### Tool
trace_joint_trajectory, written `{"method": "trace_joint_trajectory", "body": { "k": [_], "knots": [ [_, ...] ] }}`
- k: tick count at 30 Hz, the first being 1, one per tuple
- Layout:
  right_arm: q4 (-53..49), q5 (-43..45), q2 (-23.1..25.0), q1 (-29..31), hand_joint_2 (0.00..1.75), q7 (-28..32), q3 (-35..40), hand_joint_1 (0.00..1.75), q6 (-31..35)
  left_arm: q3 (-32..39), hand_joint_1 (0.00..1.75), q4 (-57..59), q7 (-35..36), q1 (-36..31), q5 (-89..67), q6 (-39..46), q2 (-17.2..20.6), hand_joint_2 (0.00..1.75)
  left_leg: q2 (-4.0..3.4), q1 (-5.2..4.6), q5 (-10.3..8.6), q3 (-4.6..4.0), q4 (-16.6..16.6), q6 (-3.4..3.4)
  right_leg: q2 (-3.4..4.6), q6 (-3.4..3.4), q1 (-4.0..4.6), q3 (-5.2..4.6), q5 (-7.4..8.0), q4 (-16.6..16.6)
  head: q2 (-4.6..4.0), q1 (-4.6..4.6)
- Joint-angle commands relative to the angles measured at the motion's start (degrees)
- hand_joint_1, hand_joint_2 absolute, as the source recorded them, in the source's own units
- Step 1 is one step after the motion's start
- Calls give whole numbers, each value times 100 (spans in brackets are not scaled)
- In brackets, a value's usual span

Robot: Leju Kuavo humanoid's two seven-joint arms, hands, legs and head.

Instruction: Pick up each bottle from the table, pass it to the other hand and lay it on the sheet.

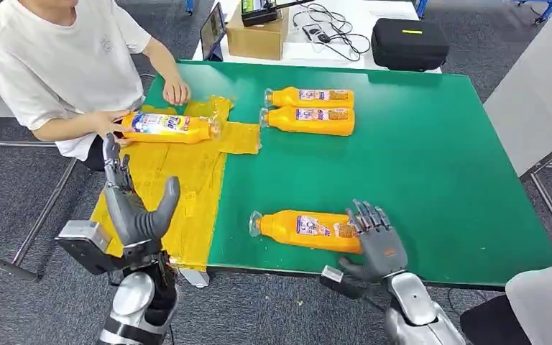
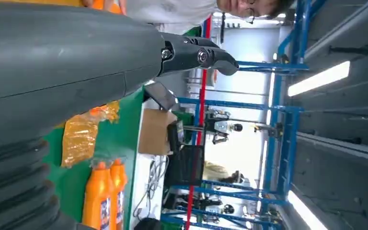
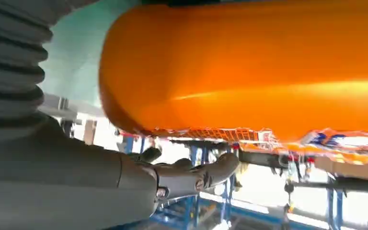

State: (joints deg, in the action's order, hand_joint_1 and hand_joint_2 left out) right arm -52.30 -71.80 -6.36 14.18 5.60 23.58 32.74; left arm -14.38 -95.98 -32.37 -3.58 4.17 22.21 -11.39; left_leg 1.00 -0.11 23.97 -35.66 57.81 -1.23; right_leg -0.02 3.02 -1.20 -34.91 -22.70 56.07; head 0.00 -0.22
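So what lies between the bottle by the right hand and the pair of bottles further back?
Nothing: in the head view only bare green table separates the near bottle from the pair of bottles.

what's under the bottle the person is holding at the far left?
The yellow sheet lies under that bottle, over the green table. The person's hand covers the bottle's base end, and the sheet directly beneath is hidden.

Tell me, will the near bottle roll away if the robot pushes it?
Probably not far: the near bottle lies on a flattish side. Its smooth plastic might slip in the right hand. It looks full, so likely heavy.
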Motion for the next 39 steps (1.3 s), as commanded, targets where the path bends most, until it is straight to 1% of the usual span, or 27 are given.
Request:
{"method": "trace_joint_trajectory", "body": {
  "k": [1,3,4,5,7,10,11,12,14,15,16,17,18,19,20,21,24,26,31,33,35,36,39],
  "knots": [
    [1203,178,182,818,175,-74,-114,0,-628,-262,0,43,13,-90,-19,109,177,175,-24,4,12,25,1,8,16,-14,6,19,-5,1,0,-2],
    [1392,128,284,1036,175,-103,-53,0,-655,-310,0,70,72,-121,-17,70,177,175,-23,5,11,34,-2,9,12,-16,7,29,-6,-3,0,0],
    [1444,99,309,1109,175,-103,-12,0,-656,-331,0,83,79,-131,-23,60,177,175,-19,3,5,24,-2,6,9,-11,4,19,-1,-2,0,-2],
    [1467,161,361,1180,175,-53,-10,0,-662,-358,0,109,89,-152,-26,50,176,175,-29,7,13,38,1,9,16,-17,9,32,-5,-2,0,0],
    [1494,224,433,1278,175,-17,19,0,-795,-378,0,154,93,-189,-25,56,159,175,-19,4,3,21,0,5,9,-10,4,16,1,0,0,0],
    [1598,583,559,1362,175,150,-17,0,-1159,-401,0,264,117,-260,-16,71,158,175,-25,7,10,35,2,9,12,-17,9,29,-5,1,0,-2],
    [1743,808,609,1423,175,191,-41,0,-1478,-414,0,336,160,-311,5,80,156,175,-15,3,3,25,-1,6,5,-13,4,21,-2,1,0,0],
    [1843,861,622,1457,175,152,-30,0,-1630,-424,0,368,184,-332,16,85,150,175,-21,6,9,38,-1,9,8,-18,8,33,-6,-1,0,-2],
    [2151,829,612,1596,175,148,155,0,-1902,-473,0,454,188,-416,39,69,133,175,-10,4,2,28,-4,6,0,-11,5,25,-2,-3,0,-2],
    [2320,858,611,1670,175,140,221,5,-1939,-534,0,477,203,-463,76,37,134,175,-13,8,6,37,-4,9,1,-16,10,35,-5,-5,0,-2],
    [2448,893,618,1716,175,157,258,45,-2003,-576,0,482,215,-482,94,27,132,175,-12,5,2,32,-4,6,0,-12,6,27,-2,-3,0,-2],
    [2537,924,622,1758,175,214,300,140,-2096,-614,0,492,224,-501,107,14,144,175,-15,8,7,45,-4,9,0,-17,10,41,-6,-5,0,0],
    [2647,917,619,1808,175,210,376,166,-2213,-670,0,511,225,-521,112,-1,153,175,-16,6,4,39,-4,7,2,-12,8,33,-2,-5,0,-2],
    [2713,891,621,1842,175,224,436,175,-2307,-693,0,528,224,-531,113,1,152,175,-20,4,1,33,-4,5,5,-9,5,25,1,-4,0,-2],
    [2787,909,628,1880,175,228,480,175,-2439,-729,0,548,225,-544,113,4,169,175,-21,7,4,43,-4,8,2,-14,9,36,-2,-5,0,0],
    [2921,1070,670,1929,175,193,449,175,-2770,-760,0,592,220,-561,109,21,180,175,-23,5,1,43,-6,7,3,-12,6,34,0,-7,0,0],
    [2921,1068,674,1919,175,194,456,175,-2770,-765,0,607,220,-552,110,21,181,175,-41,9,4,61,-8,10,6,-20,11,50,1,-13,0,0],
    [2921,1068,674,1919,175,194,456,175,-2770,-765,0,607,220,-552,110,21,181,175,-50,6,4,78,-8,6,28,-22,7,55,7,-11,0,0],
    [2921,1068,674,1919,175,194,456,175,-2770,-765,0,607,220,-552,110,21,181,175,-49,11,4,101,-13,14,19,-29,14,82,9,-19,0,0],
    [3130,1322,704,2010,175,-84,385,175,-3563,-789,0,723,264,-629,189,12,178,175,-52,11,7,114,-14,14,22,-28,13,93,7,-20,0,0],
    [3189,1271,670,2043,175,-170,518,175,-3654,-841,0,873,264,-765,193,24,149,175,-50,12,7,117,-12,15,18,-32,16,98,6,-19,0,-2],
    [3226,1287,667,2055,175,-188,540,175,-3682,-875,0,915,256,-830,207,13,134,175,-58,7,7,119,-6,10,28,-23,9,95,8,-11,0,-2],
    [3243,1289,675,2071,175,-221,605,175,-3655,-912,0,929,260,-880,214,25,163,175,-39,14,1,134,-13,14,9,-30,17,109,7,-24,0,-2]
  ]
}}
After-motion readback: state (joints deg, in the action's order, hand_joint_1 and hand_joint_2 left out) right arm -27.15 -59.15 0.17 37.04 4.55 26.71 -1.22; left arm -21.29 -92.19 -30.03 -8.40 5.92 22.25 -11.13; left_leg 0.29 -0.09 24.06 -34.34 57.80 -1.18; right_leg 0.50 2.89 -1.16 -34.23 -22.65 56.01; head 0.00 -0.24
